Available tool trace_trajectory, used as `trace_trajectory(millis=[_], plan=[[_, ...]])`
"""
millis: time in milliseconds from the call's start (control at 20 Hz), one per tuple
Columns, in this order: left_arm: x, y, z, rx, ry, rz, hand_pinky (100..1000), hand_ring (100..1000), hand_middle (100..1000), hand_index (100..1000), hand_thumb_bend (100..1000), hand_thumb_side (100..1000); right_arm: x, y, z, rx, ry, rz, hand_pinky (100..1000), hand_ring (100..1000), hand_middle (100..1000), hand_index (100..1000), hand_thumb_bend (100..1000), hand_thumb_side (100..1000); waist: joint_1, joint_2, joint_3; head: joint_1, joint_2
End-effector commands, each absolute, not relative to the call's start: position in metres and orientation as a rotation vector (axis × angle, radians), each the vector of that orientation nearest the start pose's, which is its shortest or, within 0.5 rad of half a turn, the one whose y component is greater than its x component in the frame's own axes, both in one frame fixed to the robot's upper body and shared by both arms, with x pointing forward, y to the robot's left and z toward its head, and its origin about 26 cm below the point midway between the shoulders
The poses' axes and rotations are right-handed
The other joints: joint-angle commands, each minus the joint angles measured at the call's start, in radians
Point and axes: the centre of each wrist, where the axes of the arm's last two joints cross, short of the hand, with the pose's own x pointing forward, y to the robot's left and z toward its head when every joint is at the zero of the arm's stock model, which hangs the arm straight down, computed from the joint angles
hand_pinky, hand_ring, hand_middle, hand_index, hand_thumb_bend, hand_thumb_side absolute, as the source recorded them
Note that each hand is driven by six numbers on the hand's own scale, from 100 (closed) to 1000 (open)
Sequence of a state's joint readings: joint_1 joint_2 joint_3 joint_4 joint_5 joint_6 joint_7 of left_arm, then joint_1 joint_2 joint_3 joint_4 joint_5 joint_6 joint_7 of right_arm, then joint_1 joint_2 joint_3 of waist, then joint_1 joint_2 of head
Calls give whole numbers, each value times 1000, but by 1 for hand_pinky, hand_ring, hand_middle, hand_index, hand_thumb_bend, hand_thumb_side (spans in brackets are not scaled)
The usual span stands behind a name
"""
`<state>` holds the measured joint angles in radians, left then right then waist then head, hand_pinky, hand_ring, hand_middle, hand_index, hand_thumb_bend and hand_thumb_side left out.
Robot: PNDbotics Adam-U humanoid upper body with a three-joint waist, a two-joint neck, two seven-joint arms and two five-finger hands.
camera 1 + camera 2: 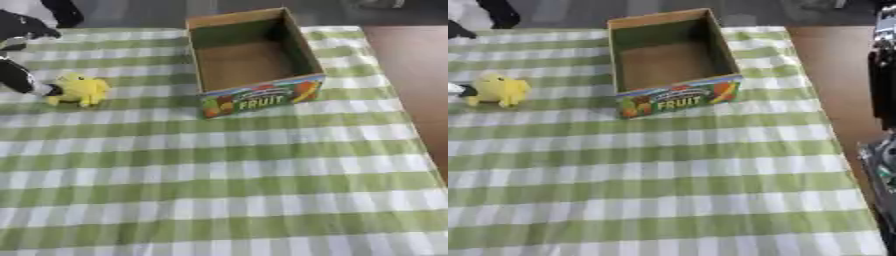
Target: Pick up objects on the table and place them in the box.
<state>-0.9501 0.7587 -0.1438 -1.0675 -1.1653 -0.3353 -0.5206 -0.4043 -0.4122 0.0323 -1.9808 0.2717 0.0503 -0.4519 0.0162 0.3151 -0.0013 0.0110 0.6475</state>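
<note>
The green-and-white checked cloth (262, 190) is lying across most of the table, and the cardboard box (252, 60) is sitting up around twelve o'clock on it, open at the top, its brown floor showing bare, its near wall carrying a bright fruit picture with the word FRUIT (260, 102) facing us. Over at about ten o'clock a small yellow soft toy (81, 90) is resting on the cloth, well apart from the box, with a stretch of checks lying between the two. The left hand (19, 77) is coming in from the nine o'clock edge, black and white (it is blurred, frankly), and its tip is showing at the toy's left side; I cannot tell whether its fingers are curled round the toy, merely touching it or clear of it, nor how far open they are. More of that arm is showing dark at the upper left corner. On the right, in the right eye view, a strip of black and silver machinery (883, 70) is hanging down the three o'clock edge beyond the bare brown table edge (833, 55); no right hand is showing there, so I cannot tell its fingers.
</note>
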Motion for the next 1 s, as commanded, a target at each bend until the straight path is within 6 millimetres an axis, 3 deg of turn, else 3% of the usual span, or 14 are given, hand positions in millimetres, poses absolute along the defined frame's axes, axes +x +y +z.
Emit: trace_trajectory(millis=[50,450,800,1000], plan=[[444,378,307,1383,-933,-1757,874,936,886,1000,585,627,306,-257,241,-754,-2455,113,789,858,642,863,100,939,0,-15,-2,5,-16],[460,383,295,1355,-828,-1715,867,943,911,1000,531,576,306,-256,242,-746,-2459,118,789,859,639,862,100,939,2,-4,-11,11,-25],[466,385,294,1363,-816,-1676,862,939,916,997,417,547,306,-255,243,-743,-2464,121,790,859,638,861,100,939,3,12,-19,17,-39],[468,387,292,1351,-815,-1661,859,937,930,996,328,474,306,-254,244,-743,-2466,120,791,860,636,862,100,938,3,20,-23,18,-46]])
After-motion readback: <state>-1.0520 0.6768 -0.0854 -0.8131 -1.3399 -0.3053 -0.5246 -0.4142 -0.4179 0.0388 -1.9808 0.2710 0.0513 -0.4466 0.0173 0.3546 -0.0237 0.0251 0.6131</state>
